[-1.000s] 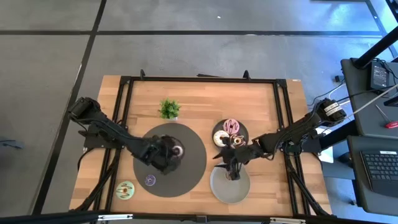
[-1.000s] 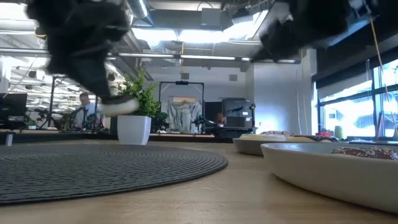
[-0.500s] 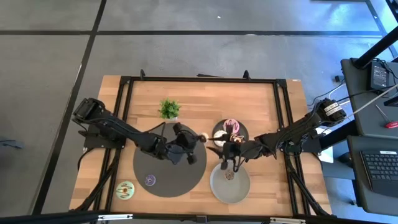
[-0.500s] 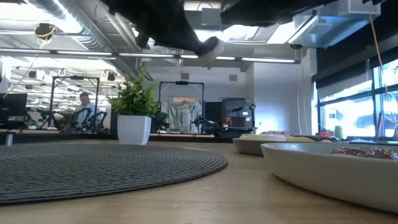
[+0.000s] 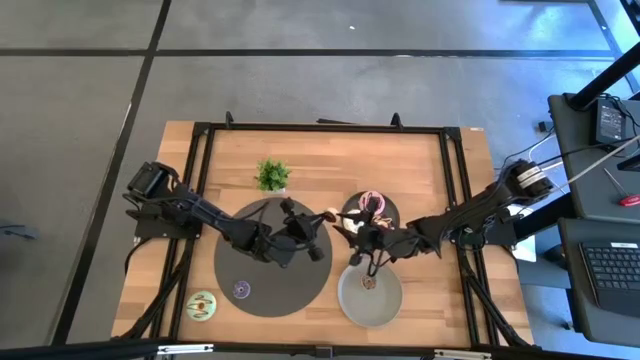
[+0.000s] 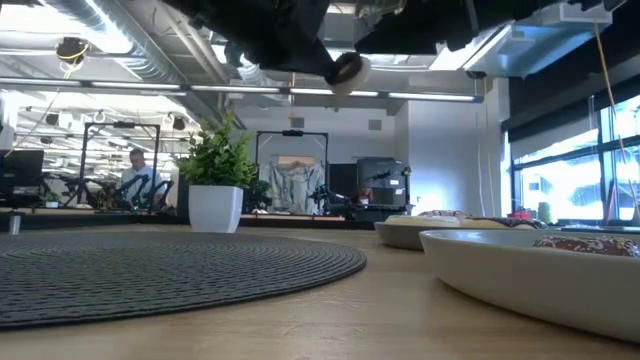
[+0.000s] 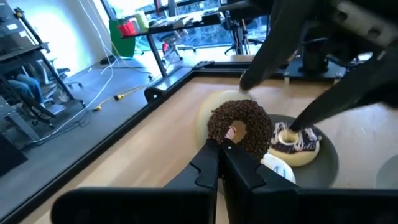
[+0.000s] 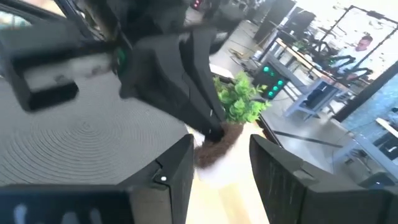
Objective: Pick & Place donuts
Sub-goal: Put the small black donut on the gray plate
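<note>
My left gripper (image 5: 322, 222) is shut on a brown sprinkled donut (image 7: 239, 126), held above the table between the dark round mat (image 5: 272, 258) and a small dark plate (image 5: 372, 209). The donut also shows in the low view (image 6: 348, 68). That plate holds a pink donut (image 5: 370, 200) and a white and purple one (image 7: 296, 139). My right gripper (image 8: 221, 167) is open and empty, close to the left gripper's right side (image 5: 355, 238). A small brown donut (image 5: 368, 283) lies on the grey plate (image 5: 384, 300). A green donut (image 5: 202, 305) lies on the wood, and a purple mini donut (image 5: 241, 290) lies on the mat. My left gripper pinches the brown donut between its two fingers at the ring's lower side (image 7: 231, 138), at the fingertips. The donut is lifted clear of the table and stands tilted on edge, its sprinkled top turned back toward the wrist.
A small green plant in a white pot (image 5: 271, 176) stands at the mat's far edge. A black frame (image 5: 320, 128) runs around the tabletop. The two arms' grippers are close together near the small dark plate.
My left gripper has carried the brown donut up from the middle of the mat and toward the table's right, to beside the small dark plate. My right gripper has drawn back from over the grey plate toward the far side, and a small brown donut now lies on that plate.
</note>
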`<action>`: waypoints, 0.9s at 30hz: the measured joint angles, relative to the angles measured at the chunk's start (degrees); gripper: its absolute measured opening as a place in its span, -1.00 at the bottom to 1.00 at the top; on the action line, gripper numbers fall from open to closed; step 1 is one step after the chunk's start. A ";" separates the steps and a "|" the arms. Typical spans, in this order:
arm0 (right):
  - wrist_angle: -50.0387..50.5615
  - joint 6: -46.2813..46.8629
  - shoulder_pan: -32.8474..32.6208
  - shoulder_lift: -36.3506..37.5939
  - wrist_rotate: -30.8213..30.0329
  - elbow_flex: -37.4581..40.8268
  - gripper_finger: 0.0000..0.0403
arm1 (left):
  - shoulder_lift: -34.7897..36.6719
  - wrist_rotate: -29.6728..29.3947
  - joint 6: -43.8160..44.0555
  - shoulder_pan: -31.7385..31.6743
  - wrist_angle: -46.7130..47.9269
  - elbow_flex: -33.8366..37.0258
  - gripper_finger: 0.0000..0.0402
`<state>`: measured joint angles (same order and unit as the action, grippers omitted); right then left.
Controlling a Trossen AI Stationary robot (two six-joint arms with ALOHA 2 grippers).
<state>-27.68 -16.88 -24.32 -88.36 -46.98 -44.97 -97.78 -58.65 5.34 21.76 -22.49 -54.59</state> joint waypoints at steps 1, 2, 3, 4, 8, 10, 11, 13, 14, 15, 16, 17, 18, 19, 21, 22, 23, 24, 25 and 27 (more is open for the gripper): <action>-0.11 0.00 0.00 -0.31 0.00 0.00 -0.22 | 0.02 0.00 0.00 0.00 -0.10 -0.02 -0.98; -0.13 0.00 0.08 -0.57 -0.02 0.00 -0.22 | 0.02 0.00 -0.04 0.00 -0.06 -0.02 -0.98; -0.21 0.02 0.09 -0.83 -0.07 0.00 -0.22 | 0.02 -0.01 -0.09 0.00 -0.08 -0.02 -0.98; -0.33 0.02 0.11 -1.02 -0.25 0.00 -0.22 | 0.02 -0.02 -0.12 0.00 -0.15 -0.02 -0.98; -0.37 0.09 0.17 -1.18 -3.01 0.00 -0.22 | 0.02 0.17 -0.13 0.00 -0.28 -0.02 -0.98; -0.47 0.07 0.22 -1.18 -3.61 0.00 -0.22 | 0.02 0.31 -0.13 0.00 -0.28 -0.02 -0.98; -0.76 0.09 0.22 -1.20 -4.01 0.00 -0.22 | 0.02 0.54 -0.13 0.00 -0.28 -0.02 -0.98; -1.23 0.25 0.26 -1.20 -4.32 0.00 -0.22 | 0.02 1.37 -0.15 0.00 -0.39 -0.02 -0.98; -1.24 0.59 0.43 -1.20 -4.33 0.00 -0.22 | 0.02 1.72 -0.20 0.00 -0.43 -0.02 -0.98; -1.20 1.31 0.59 -1.22 -4.32 0.00 -0.22 | 0.02 1.93 -0.48 0.00 -0.47 -0.02 -0.98; -1.22 1.58 0.81 -1.22 -4.33 0.00 -0.22 | 0.02 2.15 -0.62 0.00 -0.63 -0.02 -0.98; -1.24 1.60 0.98 -1.22 -4.33 0.00 -0.22 | 0.02 2.19 -0.63 0.00 -0.92 -0.02 -0.98; -1.20 1.62 1.15 -1.22 -4.30 0.00 -0.22 | 0.02 2.16 -0.63 0.00 -1.27 -0.02 -0.98; -1.14 1.68 1.29 -1.22 -4.13 0.00 -0.22 | 0.02 2.14 -0.65 0.00 -1.52 -0.02 -0.98; -1.10 1.99 1.50 -1.22 -4.02 0.00 -0.23 | 0.02 2.14 -0.71 0.00 -1.72 -0.02 -0.97; -1.07 2.11 1.55 -1.22 -4.02 0.00 -0.24 | 0.02 2.14 -0.97 0.00 -1.72 -0.02 -0.98; -1.07 2.12 1.55 -1.22 -4.03 0.00 -0.26 | 0.02 2.14 -1.23 0.00 -1.72 -0.02 -0.98; -1.08 2.06 1.55 -1.22 -4.02 0.00 -0.29 | 0.02 2.14 -1.48 0.00 -1.74 -0.02 -0.98; -1.09 1.87 1.55 -1.22 -3.98 0.00 -0.32 | 0.02 2.16 -1.54 0.00 -1.74 -0.02 -0.98; -1.07 1.84 1.53 -1.22 -3.98 0.00 -0.40 | 0.02 2.16 -1.62 0.00 -1.76 -0.02 -0.98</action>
<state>-28.75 -15.05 -22.79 -89.58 -50.96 -44.97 -97.76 -56.49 3.73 21.76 -24.25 -54.61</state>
